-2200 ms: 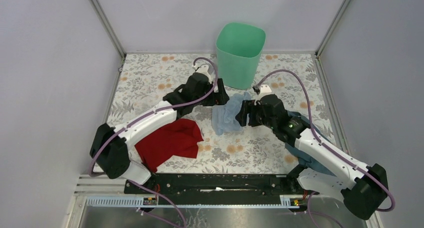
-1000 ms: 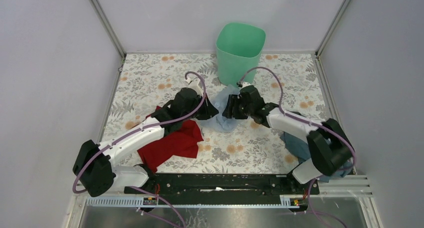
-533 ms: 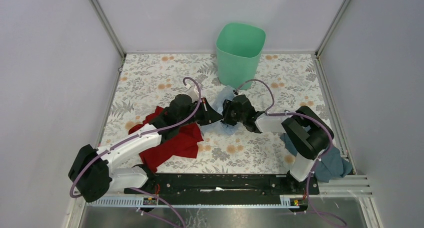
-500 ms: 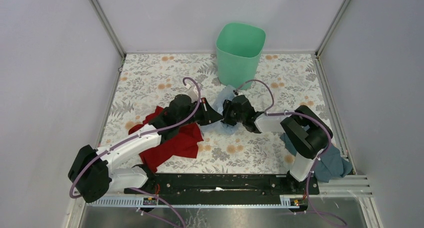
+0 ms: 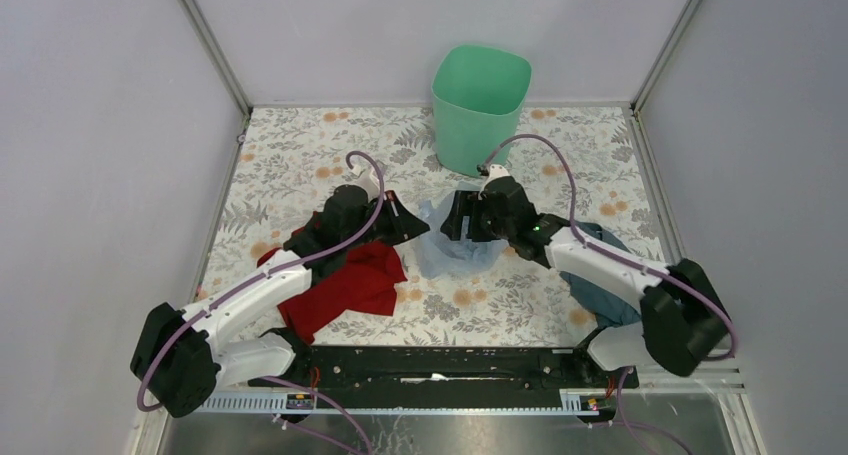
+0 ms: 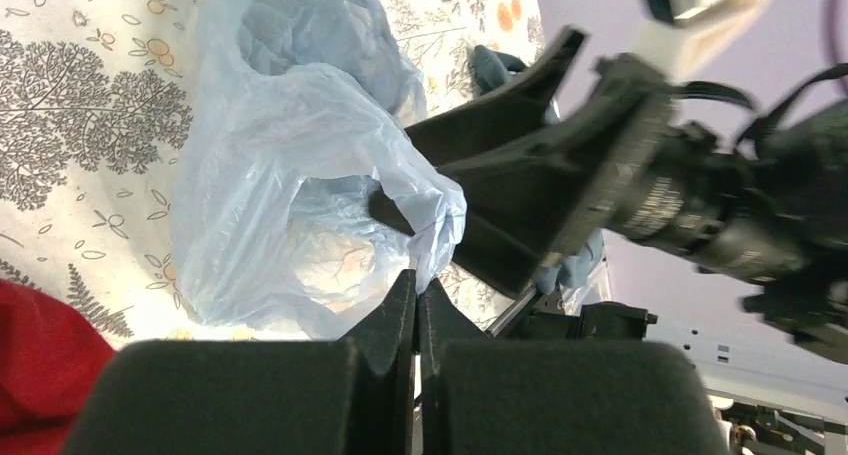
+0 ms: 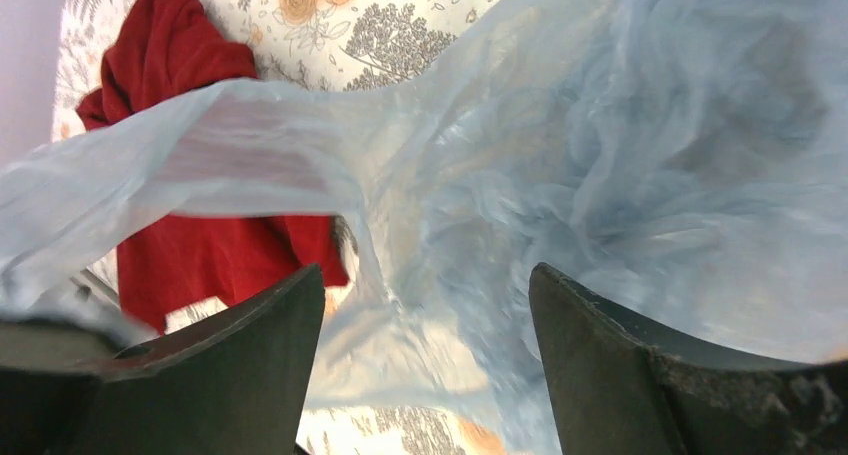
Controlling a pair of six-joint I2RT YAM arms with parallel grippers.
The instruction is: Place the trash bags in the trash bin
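- Left wrist view: left gripper (image 6: 416, 285) clenched on the pale blue trash bag (image 6: 290, 155) — at its rim.
- Right gripper (image 7: 425, 275) spread, film draped across it; hold the mouth taut.
- Trash bin (image 5: 480, 100) stands near, behind the bag — lift above its rim.

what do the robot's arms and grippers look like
The left arm and right arm have white shells, black joints and a looping purple cable each. A green light glows on the right one. The left gripper and right gripper are black with wedge-shaped fingers.
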